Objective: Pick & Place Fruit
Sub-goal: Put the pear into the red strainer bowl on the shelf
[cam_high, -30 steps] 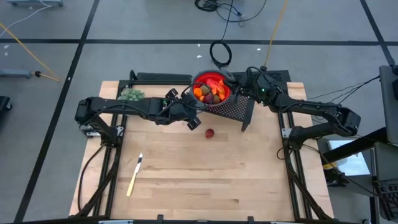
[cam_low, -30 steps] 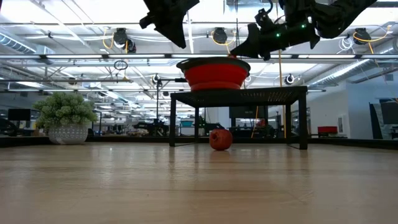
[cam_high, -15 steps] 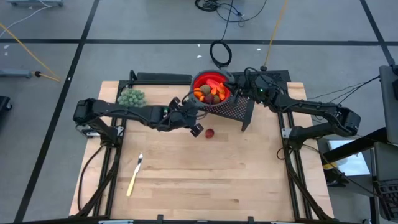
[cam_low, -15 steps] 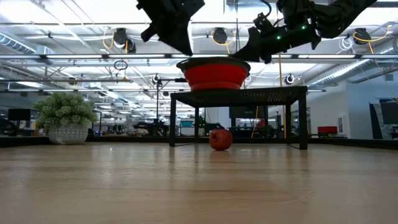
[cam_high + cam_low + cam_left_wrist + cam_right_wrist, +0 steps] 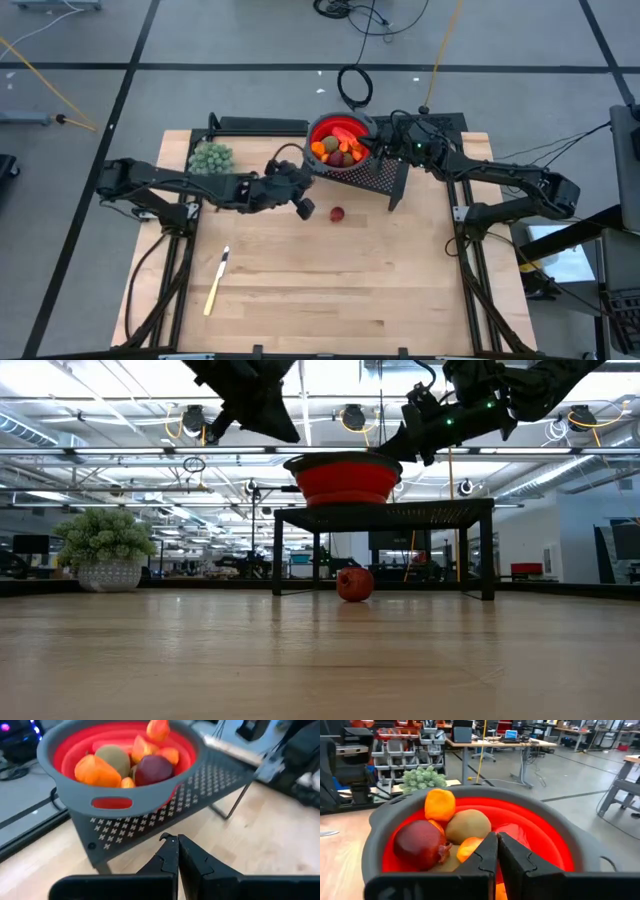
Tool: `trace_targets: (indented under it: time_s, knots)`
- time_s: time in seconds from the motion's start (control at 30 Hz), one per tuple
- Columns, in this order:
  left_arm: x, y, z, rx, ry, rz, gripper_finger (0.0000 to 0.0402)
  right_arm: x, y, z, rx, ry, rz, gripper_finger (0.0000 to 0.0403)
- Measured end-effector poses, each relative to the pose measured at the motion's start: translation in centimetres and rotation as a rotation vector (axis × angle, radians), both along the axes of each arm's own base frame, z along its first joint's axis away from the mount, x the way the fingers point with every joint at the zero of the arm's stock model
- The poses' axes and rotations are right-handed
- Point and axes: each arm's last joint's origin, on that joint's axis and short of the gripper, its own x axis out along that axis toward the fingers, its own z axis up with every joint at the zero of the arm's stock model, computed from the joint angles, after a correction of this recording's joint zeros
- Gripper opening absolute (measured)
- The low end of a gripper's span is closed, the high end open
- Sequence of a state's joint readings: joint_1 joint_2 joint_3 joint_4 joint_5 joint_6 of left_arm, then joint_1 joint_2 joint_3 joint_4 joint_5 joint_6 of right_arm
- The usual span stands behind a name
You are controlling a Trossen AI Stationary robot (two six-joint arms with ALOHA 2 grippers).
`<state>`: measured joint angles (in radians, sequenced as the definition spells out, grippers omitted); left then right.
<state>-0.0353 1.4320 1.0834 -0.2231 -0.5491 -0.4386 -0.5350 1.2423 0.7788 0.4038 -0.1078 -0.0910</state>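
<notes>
A red bowl with a grey rim (image 5: 312, 138) stands on a black perforated stand (image 5: 385, 178). It holds the fruit: a dark red ball (image 5: 152, 770), a brownish-green oval (image 5: 467, 826) and orange pieces (image 5: 95, 770). A second dark red ball (image 5: 337, 214) lies on the table in front of the stand, also in the low view (image 5: 354, 584). My left gripper (image 5: 303, 208) hangs shut above the table, left of that ball and short of the stand (image 5: 177, 842). My right gripper (image 5: 383, 150) is shut at the bowl's right rim (image 5: 497, 840). My right gripper is shut at the bowl's rim (image 5: 555, 845), with its fingers pointing over the fruit from the table's right. I cannot tell whether it touches the rim.
A bushy green clump (image 5: 210, 157) sits in a pot at the table's far left. A yellow-handled knife (image 5: 217, 280) lies near the left front. The near half of the wooden table (image 5: 330, 300) is otherwise bare. Cables lie on the floor beyond the table.
My left gripper has turned and moved only a little; the arm no longer covers the green clump. The ball on the table and the bowl have stayed put.
</notes>
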Motion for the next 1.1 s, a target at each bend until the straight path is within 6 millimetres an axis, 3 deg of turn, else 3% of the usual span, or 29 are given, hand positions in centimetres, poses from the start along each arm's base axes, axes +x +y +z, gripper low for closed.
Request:
trace_targets:
  time_s: [0.5, 0.77, 1.1]
  knots:
    - [-4.8, -0.1, -1.4, 0.019, -0.317, -0.139, 0.0006, -0.1, 0.0, -0.5, 0.026, 0.042, -0.001, 0.0004]
    - [-5.9, -0.3, -1.7, 0.031, -0.439, -0.234, 0.0006, -0.1, 0.0, -0.4, 0.032, 0.031, -0.004, 0.0004]
    - [-6.0, -0.4, -2.2, 0.012, -0.449, -0.28, 0.0011, -0.1, 0.0, -0.4, 0.074, 0.013, -0.01, 0.0005]
